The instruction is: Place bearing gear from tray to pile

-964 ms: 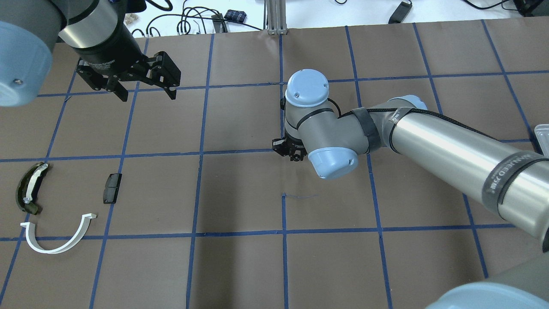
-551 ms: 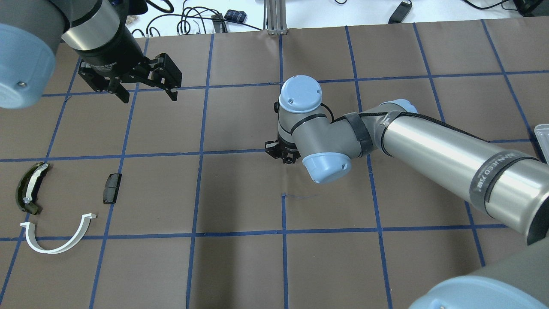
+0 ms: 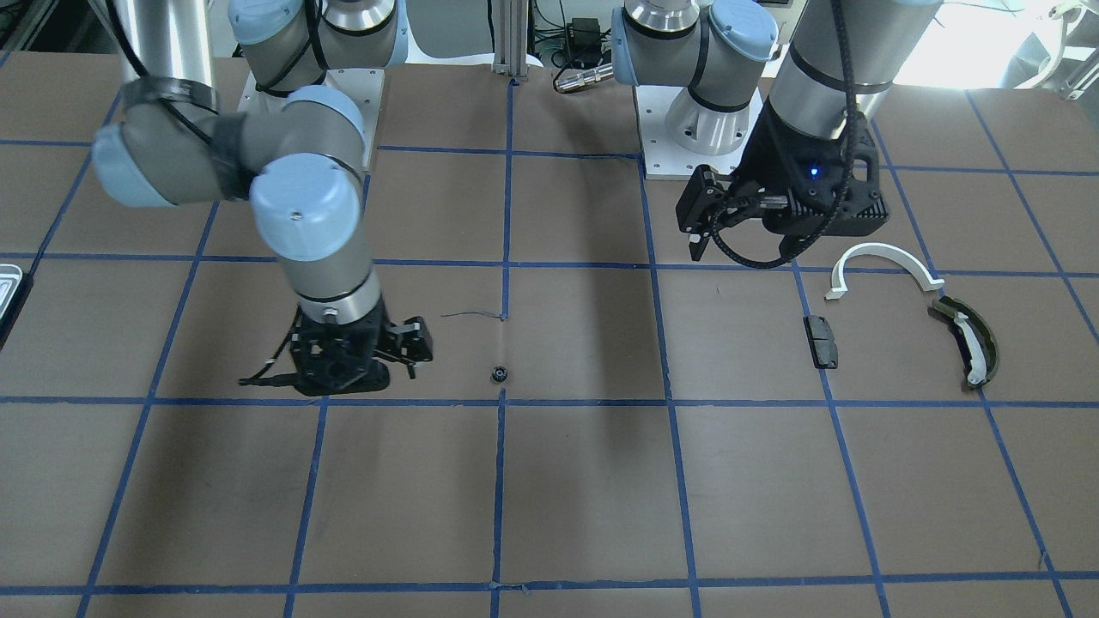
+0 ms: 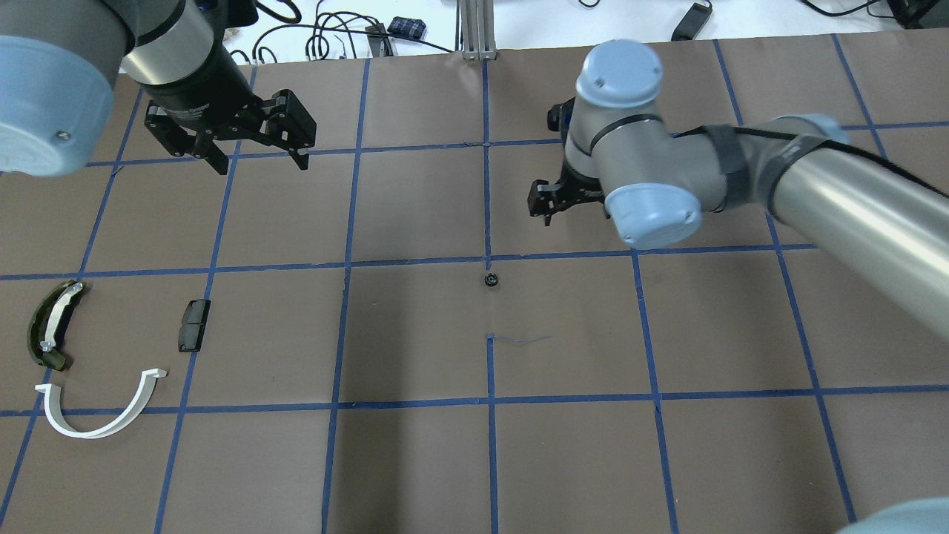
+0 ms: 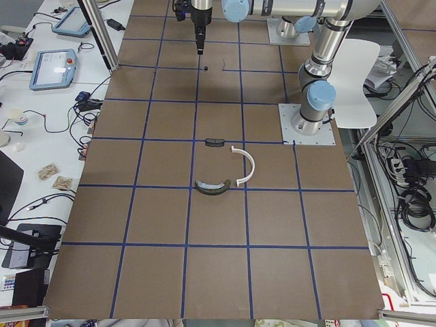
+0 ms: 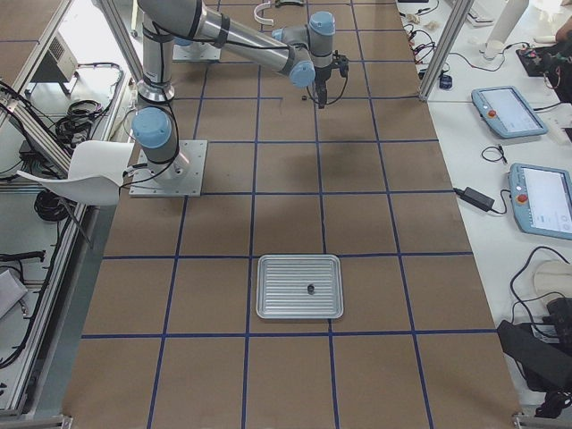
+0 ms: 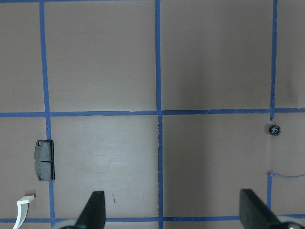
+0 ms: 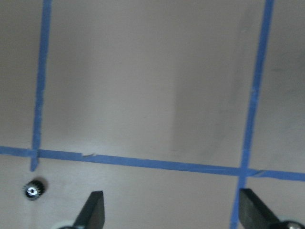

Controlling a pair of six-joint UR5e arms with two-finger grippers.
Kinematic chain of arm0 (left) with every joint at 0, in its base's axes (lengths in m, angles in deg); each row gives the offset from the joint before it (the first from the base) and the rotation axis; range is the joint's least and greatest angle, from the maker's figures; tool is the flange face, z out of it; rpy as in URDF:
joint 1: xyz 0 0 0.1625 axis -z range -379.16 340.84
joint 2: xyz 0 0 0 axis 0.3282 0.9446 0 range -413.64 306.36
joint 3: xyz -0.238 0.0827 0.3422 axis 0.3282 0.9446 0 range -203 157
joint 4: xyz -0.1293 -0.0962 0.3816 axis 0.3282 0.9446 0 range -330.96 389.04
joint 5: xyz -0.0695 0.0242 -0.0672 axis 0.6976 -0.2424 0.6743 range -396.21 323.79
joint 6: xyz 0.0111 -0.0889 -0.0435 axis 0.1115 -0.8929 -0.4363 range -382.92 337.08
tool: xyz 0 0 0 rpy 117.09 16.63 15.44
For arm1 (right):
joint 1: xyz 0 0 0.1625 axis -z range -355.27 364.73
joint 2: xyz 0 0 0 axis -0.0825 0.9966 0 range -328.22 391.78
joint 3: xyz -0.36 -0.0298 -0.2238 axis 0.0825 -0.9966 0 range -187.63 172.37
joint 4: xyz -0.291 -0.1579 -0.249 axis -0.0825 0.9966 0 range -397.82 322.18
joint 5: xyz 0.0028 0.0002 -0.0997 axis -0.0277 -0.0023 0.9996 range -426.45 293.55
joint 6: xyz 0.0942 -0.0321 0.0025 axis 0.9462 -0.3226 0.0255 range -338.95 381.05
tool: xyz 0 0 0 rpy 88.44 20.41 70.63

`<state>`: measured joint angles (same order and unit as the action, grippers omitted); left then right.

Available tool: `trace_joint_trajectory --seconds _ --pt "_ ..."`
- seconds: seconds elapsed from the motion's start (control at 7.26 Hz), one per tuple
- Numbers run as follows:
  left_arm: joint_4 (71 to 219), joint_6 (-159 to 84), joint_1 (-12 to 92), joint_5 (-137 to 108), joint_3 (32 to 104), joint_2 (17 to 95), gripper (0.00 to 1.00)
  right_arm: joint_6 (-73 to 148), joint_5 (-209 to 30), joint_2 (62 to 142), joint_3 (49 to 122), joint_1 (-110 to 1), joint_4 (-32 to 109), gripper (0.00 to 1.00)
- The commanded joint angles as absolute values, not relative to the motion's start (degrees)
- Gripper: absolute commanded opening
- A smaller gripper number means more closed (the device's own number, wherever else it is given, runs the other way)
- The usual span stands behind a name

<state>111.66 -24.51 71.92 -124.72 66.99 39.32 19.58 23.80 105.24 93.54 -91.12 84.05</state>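
Observation:
The small dark bearing gear (image 4: 490, 279) lies alone on the brown table near its centre, and shows in the front view (image 3: 498, 373) and the right wrist view (image 8: 33, 190). My right gripper (image 4: 545, 208) is open and empty, raised and apart from the gear. My left gripper (image 4: 259, 162) is open and empty at the far left. The pile is on the left: a white half-ring (image 4: 137, 410), an olive curved piece (image 4: 48, 326) and a black block (image 4: 194, 325). The silver tray (image 6: 268, 286) shows in the exterior right view.
The tray holds one small dark part (image 6: 309, 288). Blue tape lines grid the table. Cables and devices lie beyond the far edge (image 4: 334, 37). The arm bases (image 3: 687, 129) stand at the robot's side of the table.
My right gripper has risen and moved back to the right, away from the table's centre. The bearing gear now lies uncovered on the table. The left arm has barely moved.

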Motion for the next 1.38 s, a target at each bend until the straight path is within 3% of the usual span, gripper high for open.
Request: trace_joint_trajectory --seconds 0.0,0.41,0.96,1.24 --pt "100.38 -30.08 78.87 -122.79 69.88 45.64 1.0 5.11 23.99 110.6 92.57 -81.0 77.52 1.0" --pt "85.87 -45.53 89.35 -123.48 70.69 57.33 1.0 -15.28 23.99 110.88 88.44 -67.04 74.33 1.0" --pt "76.77 -50.61 94.83 -128.13 71.21 67.98 1.0 -45.12 23.46 110.18 88.7 -45.86 74.59 1.0" --pt "76.77 -51.13 95.19 -128.15 72.52 69.4 1.0 -59.75 22.85 103.73 88.1 -38.61 78.95 1.0"
